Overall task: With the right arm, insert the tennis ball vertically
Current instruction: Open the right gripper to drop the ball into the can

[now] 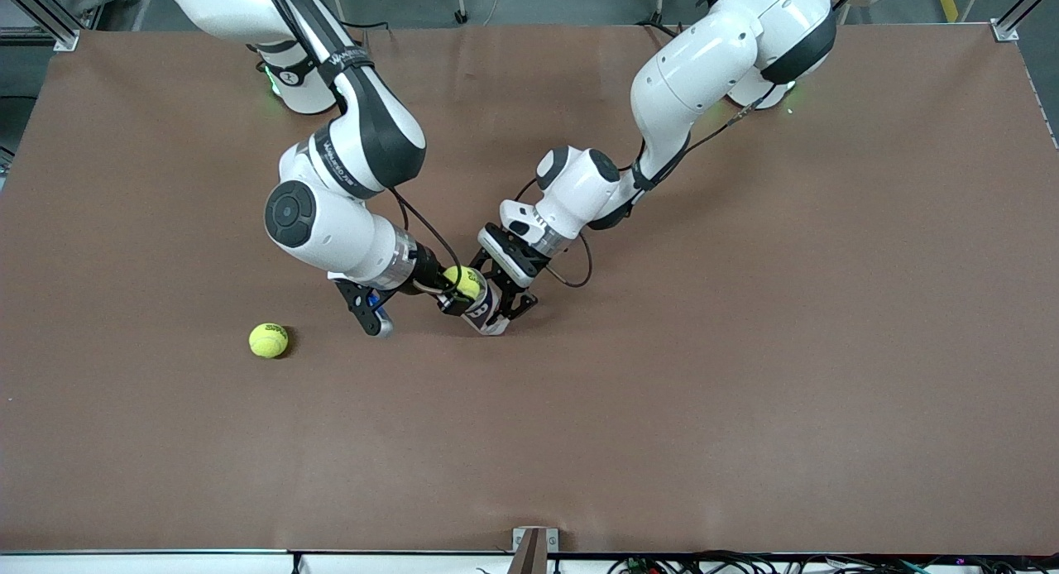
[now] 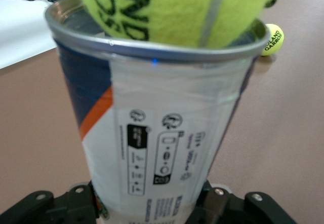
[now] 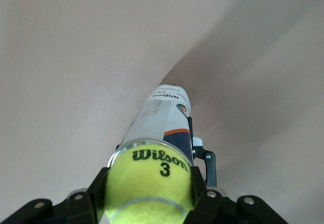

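Near the middle of the tabletop (image 1: 745,392), the clear can (image 2: 162,133) is clamped upright by the left gripper (image 1: 505,297) so that the tennis ball (image 3: 149,183), pinched between the right gripper (image 3: 149,193) fingers, can be seated in its mouth, where it rests half in.

Ball at the can's mouth (image 3: 149,183): it said "Wilson" in black, with a "3" under it.
Can (image 3: 162,120): its side had "Wilson" in small letters near its bottom end; the tiny print on its white label (image 2: 162,155) was too small to read.
Loose ball on the tabletop (image 2: 272,39): it said "ROLAND GARROS" in black.
Right arm (image 1: 347,61): white letters ran along its black band, too small to read.
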Robot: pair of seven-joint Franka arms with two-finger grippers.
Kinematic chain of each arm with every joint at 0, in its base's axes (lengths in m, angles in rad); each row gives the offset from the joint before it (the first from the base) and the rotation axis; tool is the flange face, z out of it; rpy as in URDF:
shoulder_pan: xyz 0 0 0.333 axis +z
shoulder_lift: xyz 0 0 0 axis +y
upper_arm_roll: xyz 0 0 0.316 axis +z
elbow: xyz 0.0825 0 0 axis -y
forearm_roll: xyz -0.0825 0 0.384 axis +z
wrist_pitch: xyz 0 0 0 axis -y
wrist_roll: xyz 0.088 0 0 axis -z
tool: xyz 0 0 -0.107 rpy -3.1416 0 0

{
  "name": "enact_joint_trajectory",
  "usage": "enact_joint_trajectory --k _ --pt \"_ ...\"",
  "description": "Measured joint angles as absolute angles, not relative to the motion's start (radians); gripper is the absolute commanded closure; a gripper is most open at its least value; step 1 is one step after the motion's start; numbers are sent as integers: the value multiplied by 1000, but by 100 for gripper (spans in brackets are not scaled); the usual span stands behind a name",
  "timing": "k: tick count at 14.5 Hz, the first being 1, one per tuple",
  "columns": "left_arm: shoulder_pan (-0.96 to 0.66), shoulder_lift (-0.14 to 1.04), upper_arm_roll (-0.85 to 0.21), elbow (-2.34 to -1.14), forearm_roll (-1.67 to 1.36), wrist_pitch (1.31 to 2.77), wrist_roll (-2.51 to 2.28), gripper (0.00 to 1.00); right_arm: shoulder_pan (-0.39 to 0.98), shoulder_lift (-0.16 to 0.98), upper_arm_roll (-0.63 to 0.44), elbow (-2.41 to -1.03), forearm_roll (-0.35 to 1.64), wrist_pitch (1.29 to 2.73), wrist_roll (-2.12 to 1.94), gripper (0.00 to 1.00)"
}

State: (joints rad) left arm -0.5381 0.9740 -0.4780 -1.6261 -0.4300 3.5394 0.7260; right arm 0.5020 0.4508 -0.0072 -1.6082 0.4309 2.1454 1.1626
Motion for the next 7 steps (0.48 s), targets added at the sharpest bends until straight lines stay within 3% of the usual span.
enact_joint_trajectory --k 7 --pt "-538 974 -478 -1626 -430 3539 726 32 502 452 -7 -1593 431 2146 1163 0"
